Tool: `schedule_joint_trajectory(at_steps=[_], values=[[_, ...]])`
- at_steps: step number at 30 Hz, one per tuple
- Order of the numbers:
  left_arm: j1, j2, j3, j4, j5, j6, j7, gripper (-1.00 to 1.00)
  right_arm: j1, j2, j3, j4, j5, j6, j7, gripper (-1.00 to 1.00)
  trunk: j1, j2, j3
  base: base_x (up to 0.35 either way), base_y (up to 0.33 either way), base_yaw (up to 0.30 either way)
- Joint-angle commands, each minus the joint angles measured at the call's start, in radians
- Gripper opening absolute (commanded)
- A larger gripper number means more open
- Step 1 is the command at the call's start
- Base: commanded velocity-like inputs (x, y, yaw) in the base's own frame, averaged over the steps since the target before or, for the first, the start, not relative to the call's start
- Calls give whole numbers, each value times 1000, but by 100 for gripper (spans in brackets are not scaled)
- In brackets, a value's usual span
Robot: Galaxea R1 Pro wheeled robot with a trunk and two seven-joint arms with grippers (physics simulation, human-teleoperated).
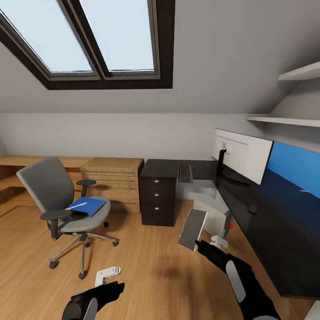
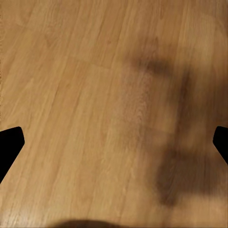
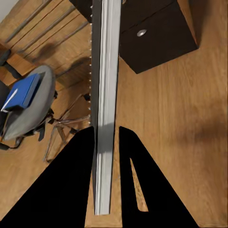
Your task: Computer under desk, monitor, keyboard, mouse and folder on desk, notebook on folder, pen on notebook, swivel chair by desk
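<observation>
- Nearest in the head view, the right hand (image 1: pixel 198 243) grips a thin grey-covered notebook (image 1: pixel 192 230) by its lower edge, upright over the floor (image 1: pixel 151 262) beside the desk (image 1: pixel 275 231). The left hand (image 1: pixel 106 275) hangs low over bare floor. The blue folder (image 1: pixel 87 206) lies on the swivel chair (image 1: pixel 62 200) seat, a white pen (image 1: pixel 76 205) on it. The keyboard (image 1: pixel 185 173) sits in the desk's far corner, by the monitor (image 1: pixel 242 158).
- Left wrist view: fingers spread wide over wood floor (image 2: pixel 95 95), holding nothing.
- Right wrist view: fingers pinch the notebook (image 3: pixel 105 95) edge-on, pale pages showing. Since it stacks on the folder, I'd park it flat near the desk's front edge.
</observation>
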State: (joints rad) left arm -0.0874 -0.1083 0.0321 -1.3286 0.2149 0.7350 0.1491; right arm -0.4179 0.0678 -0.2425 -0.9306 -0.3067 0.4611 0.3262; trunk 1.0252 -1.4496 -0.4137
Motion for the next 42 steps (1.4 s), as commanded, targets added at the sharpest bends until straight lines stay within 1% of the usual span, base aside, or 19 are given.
schedule_joint_trajectory(at_steps=[1,2,3,4,6,8,9,11,12,13,14,15,16,24,42], values=[[-1,-1,1,-1,11,4,7,100,-1,1,3,-1,-6,9,-10,-100,-4,7,2,0,0,0],[-1,-1,1,-1,11,4,7,100,-1,1,10,-1,-4,9,-23,-100,-8,14,5,0,0,0],[-1,-1,1,-1,11,4,8,100,-1,-1,42,-3,4,7,-80,-100,-12,21,8,0,0,0],[-1,-1,1,-1,11,4,8,100,-1,-3,56,-6,9,6,-95,-100,-15,28,11,0,0,0],[-1,-1,1,-1,11,4,8,100,-1,-4,71,-12,17,6,-109,-100,-23,42,18,0,0,0],[0,-1,1,-1,10,4,9,100,-1,-3,99,-21,48,-7,-146,-100,-31,56,24,0,0,0],[-1,-1,0,-1,10,4,9,100,-1,-1,108,-23,66,-24,-176,-100,-35,63,27,0,0,0],[-1,-1,1,-1,10,4,9,100,-1,1,119,-25,99,-70,-259,-100,-42,77,33,0,0,0],[-1,-1,2,-1,11,3,9,100,-1,3,147,-27,118,-125,-342,-100,-46,84,37,14,0,0],[-1,-1,3,-1,11,3,9,100,-1,3,170,-28,122,-141,-359,-100,-50,91,40,45,0,0],[-1,-1,3,-1,11,3,9,100,-1,3,182,-28,123,-147,-365,-100,-54,98,43,63,0,0],[0,-1,3,-1,11,3,8,100,-1,3,205,-29,125,-159,-374,-100,-58,105,46,98,0,0],[-1,-1,3,-1,11,3,8,100,-1,4,238,-29,120,-186,-386,-100,-61,112,49,195,0,0],[-1,-2,1,-1,11,3,9,100,-1,1,255,-25,115,-188,-390,-100,-92,168,74,281,0,0],[-1,-1,2,-1,11,3,7,100,6,0,258,-29,117,-196,-383,-100,-161,294,131,332,0,0]])
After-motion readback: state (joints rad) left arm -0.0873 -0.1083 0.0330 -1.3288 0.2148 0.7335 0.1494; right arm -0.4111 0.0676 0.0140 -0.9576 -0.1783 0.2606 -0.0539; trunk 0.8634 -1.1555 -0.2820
